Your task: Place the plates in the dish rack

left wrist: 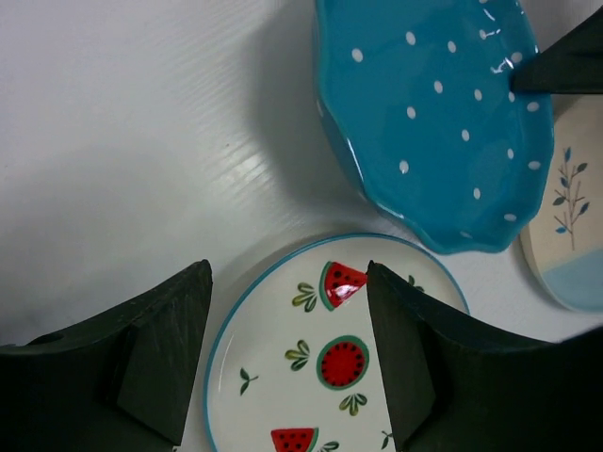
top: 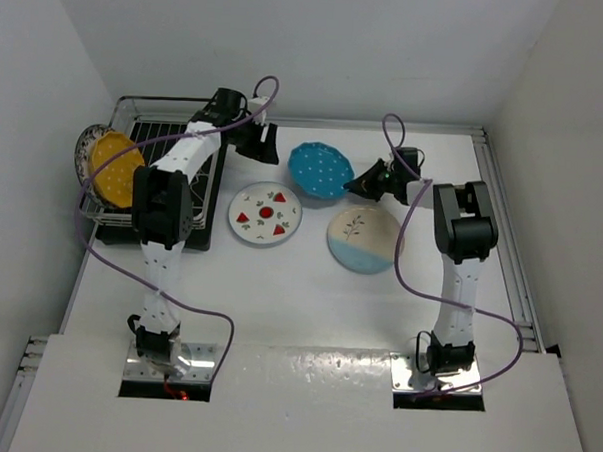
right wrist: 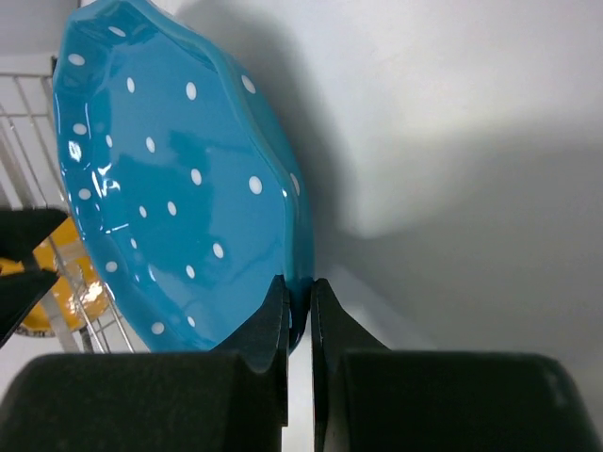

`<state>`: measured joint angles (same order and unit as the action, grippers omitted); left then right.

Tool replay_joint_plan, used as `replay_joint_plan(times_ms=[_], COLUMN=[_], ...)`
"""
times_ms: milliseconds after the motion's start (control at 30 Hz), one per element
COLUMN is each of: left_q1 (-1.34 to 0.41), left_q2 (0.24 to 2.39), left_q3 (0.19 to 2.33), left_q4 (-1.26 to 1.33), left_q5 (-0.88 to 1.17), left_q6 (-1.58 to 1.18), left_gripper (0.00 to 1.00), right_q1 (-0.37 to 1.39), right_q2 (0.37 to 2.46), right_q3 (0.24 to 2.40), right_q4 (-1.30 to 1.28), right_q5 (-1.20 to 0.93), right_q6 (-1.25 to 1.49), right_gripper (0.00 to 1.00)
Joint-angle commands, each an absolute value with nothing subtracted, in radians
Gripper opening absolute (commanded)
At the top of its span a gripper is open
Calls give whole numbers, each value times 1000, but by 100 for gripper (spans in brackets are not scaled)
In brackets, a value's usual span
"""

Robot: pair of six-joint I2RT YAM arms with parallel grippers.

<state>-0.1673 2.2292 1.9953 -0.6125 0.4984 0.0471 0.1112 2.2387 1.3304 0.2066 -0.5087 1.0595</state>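
- Right wrist view: right gripper (right wrist: 299,287) is clamped on the rim of the teal dotted plate (right wrist: 179,188), which tilts up off the table.
- Left gripper (left wrist: 287,273) hovers, jaws apart, above the watermelon plate (left wrist: 273,377).
- Best carried edge-on, gripped firmly, to the dish rack (top: 163,138) at far left.

Seen from above, the fruit plate (top: 265,213) lies in the middle; dish rack (top: 176,130) at its 9 o'clock (two plates (top: 114,168) stand in its left end), dotted plate (top: 319,170) at 1, sprig plate (top: 361,239) at 4
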Motion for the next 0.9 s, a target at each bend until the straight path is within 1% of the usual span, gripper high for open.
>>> replay_joint_plan(times_ms=[0,133,267,467,600,667,700,733,767,800,833,867], left_q1=[-155,-166,-166,-156,-156,-156,-156,-156,-156,-156,-156,-146], left_q2=[2240,2263,2305,2306,2296,2306,2306,2306,2306,2306,2295,2295], left_q3=[2068,2079,2102,2080,2043,2043,2033,2033,2022,2022,2022,2022], left_q4=[-604,-604,-591,-545,-545,-545,-535,-535,-535,-525,-525,-516], left_q5=[633,693,752,871,841,880,891,902,926,939,951,977], left_q6=[26,26,-21,-78,-89,-109,-109,-121,-121,-130,-139,-140], left_gripper=[71,76,77,78,78,72,66,57,39,28,21,11], right_q1=[127,153,175,181,195,204,207,216,219,222,227,226], right_q2=[2079,2048,2022,1996,1986,1977,1974,1971,1965,1964,1960,1957], right_q3=[1316,1281,1249,1235,1239,1239,1239,1241,1243,1241,1238,1232], right_q4=[460,471,462,479,494,509,509,514,514,517,523,534], right_q5=[-626,-632,-623,-614,-614,-615,-615,-617,-620,-620,-618,-620], right_q6=[1108,1098,1088,1086,1088,1089,1086,1077,1072,1062,1060,1051], right_gripper=[0,0,0,0,0,0,0,0,0,0,0,0])
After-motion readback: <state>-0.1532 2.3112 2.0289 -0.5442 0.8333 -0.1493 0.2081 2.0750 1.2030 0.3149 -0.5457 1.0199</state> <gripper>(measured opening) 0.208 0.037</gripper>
